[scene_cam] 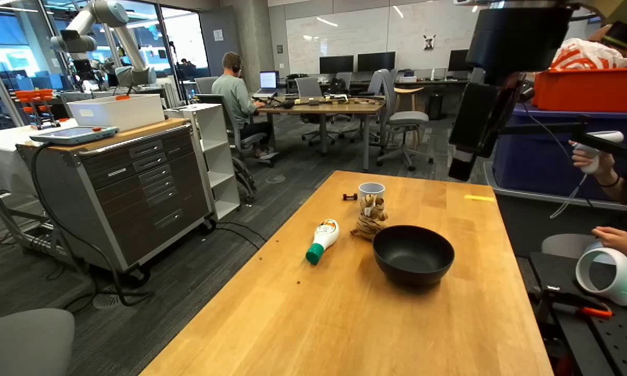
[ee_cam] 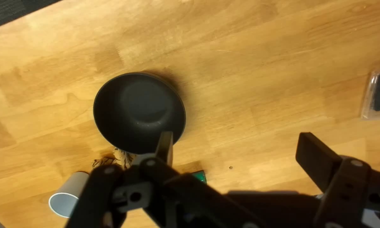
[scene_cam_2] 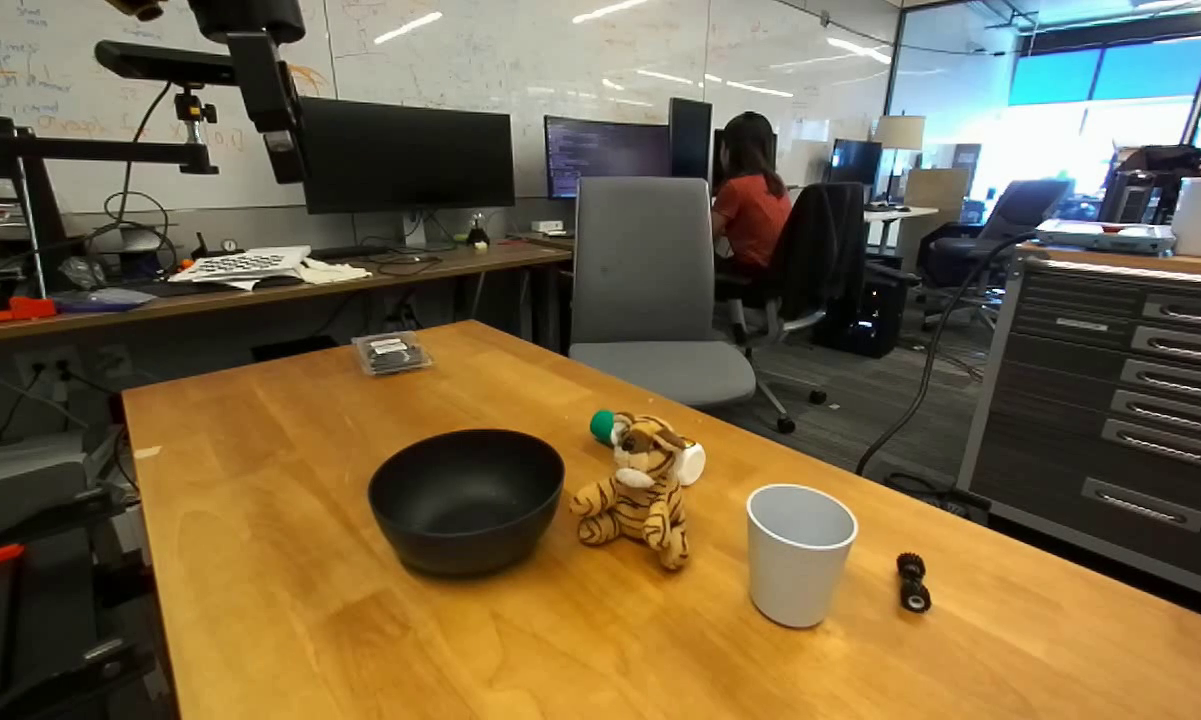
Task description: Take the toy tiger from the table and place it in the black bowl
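Tool (ee_cam: 235, 137) hangs high over the table (ee_cam: 272, 63), fingers (ee_cam: 317, 161) wide apart.

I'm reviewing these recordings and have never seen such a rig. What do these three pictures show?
A robot arm ends in a two-fingered claw, open and holding nothing. Two pictures watch from outside; the third looks down from the arm's wrist. On the wooden table are a black bowl, a toy tiger close beside it, a pale cup, a white bottle with a green cap, a dark dumbbell-shaped piece and a clear box. A person's hand grips a white controller, probably steering the arm.
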`<control>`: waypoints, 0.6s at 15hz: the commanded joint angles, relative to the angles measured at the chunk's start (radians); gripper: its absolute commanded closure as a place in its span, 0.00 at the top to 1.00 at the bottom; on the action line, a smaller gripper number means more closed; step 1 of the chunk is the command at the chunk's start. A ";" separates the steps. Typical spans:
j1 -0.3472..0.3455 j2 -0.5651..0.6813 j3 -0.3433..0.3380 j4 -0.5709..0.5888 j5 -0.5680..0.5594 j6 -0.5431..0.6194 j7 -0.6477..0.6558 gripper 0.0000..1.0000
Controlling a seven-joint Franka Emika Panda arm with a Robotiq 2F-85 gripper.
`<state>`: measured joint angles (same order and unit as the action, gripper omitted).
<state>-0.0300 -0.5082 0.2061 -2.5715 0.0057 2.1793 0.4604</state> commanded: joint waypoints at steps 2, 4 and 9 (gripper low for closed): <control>-0.056 0.094 -0.001 0.060 -0.024 0.085 0.132 1.00; -0.089 0.143 -0.004 0.090 -0.036 0.132 0.201 1.00; -0.176 0.298 -0.017 0.187 -0.159 0.233 0.450 1.00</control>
<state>-0.1682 -0.3191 0.1976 -2.4713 -0.0732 2.3807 0.7634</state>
